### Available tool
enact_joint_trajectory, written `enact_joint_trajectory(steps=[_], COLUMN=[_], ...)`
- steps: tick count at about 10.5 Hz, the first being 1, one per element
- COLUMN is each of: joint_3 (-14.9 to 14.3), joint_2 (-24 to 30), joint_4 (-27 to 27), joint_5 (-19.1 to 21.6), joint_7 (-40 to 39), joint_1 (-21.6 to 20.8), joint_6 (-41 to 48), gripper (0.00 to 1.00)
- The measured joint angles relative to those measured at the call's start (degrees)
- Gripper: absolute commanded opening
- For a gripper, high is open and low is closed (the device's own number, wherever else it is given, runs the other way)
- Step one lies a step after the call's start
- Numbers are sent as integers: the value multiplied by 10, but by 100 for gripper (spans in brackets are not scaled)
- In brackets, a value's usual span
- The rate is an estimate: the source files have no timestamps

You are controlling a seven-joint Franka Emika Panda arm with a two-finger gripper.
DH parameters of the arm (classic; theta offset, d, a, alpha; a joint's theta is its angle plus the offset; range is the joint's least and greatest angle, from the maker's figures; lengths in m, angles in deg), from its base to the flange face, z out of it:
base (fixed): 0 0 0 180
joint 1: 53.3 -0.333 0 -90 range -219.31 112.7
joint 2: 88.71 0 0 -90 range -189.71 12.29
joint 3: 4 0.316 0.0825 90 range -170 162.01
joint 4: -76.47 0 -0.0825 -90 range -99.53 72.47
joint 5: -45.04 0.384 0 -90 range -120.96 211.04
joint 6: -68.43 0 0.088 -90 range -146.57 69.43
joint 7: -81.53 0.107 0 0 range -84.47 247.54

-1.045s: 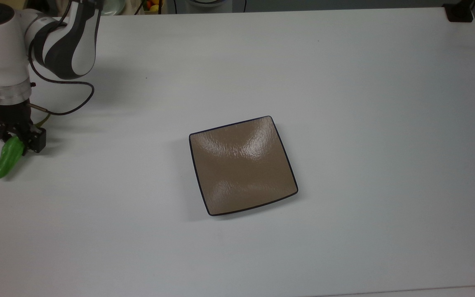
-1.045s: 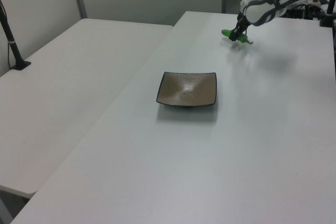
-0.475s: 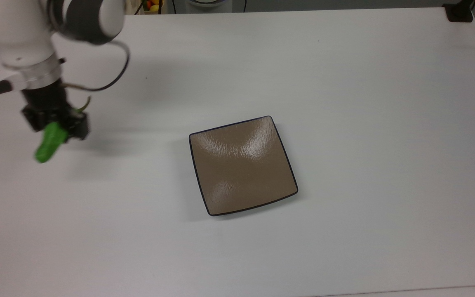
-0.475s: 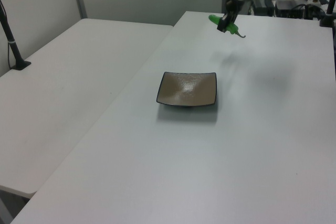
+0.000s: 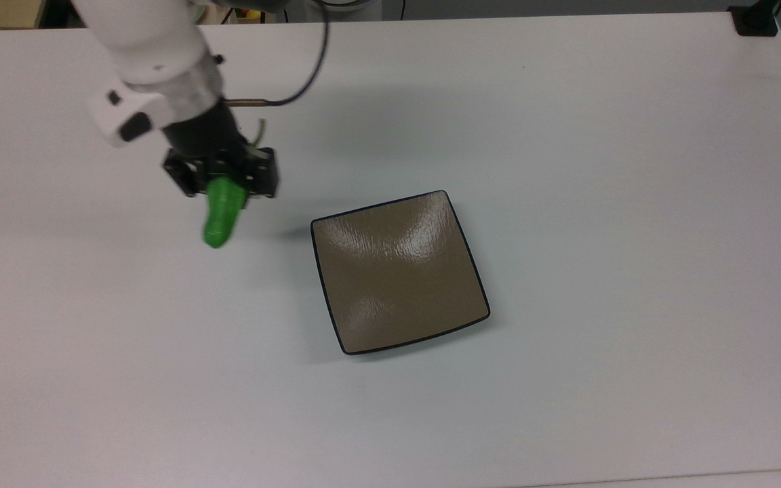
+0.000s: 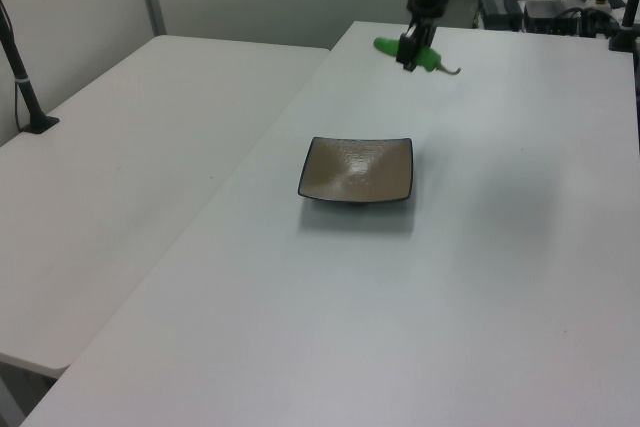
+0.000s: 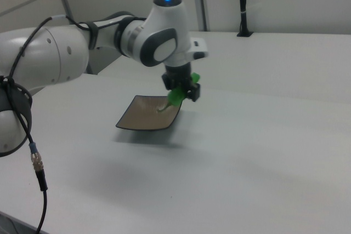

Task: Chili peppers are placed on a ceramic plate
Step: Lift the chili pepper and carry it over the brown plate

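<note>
Since the earlier frames, we see that the gripper point(image 5: 222, 177) has travelled from the far left edge of the top view toward the middle, and it has carried the chili pepper point(image 5: 222, 213) with it. We now find it in the upper left part of the top view, to the left of the ceramic plate point(image 5: 398, 271) and a little above it in the frame. The fingers are clenched on the middle of the pepper, and the green body points down in the top view, away from the arm. In the left view, the gripper point(image 6: 413, 51) is in the upper middle of the frame and the pepper point(image 6: 392, 46) lies nearly level, clearly above the table point(image 6: 520, 277), with its thin stem curving to the left view's right. The plate point(image 6: 358, 170) stays at the same place as before, near the centre of the top view, and nothing lies on it. In the right view, the pepper point(image 7: 177, 97) hangs under the gripper point(image 7: 181, 92), in front of the plate point(image 7: 143, 114).
</note>
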Motion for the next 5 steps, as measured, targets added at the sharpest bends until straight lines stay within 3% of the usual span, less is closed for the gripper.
enact_joint_trajectory(steps=[2,5], joint_3=[5,8], joint_2=[-5,-26], joint_4=[-7,-12], joint_5=[26,74], joint_7=[60,84], joint_1=[-40,-77], joint_6=[0,-2], gripper=[7,7])
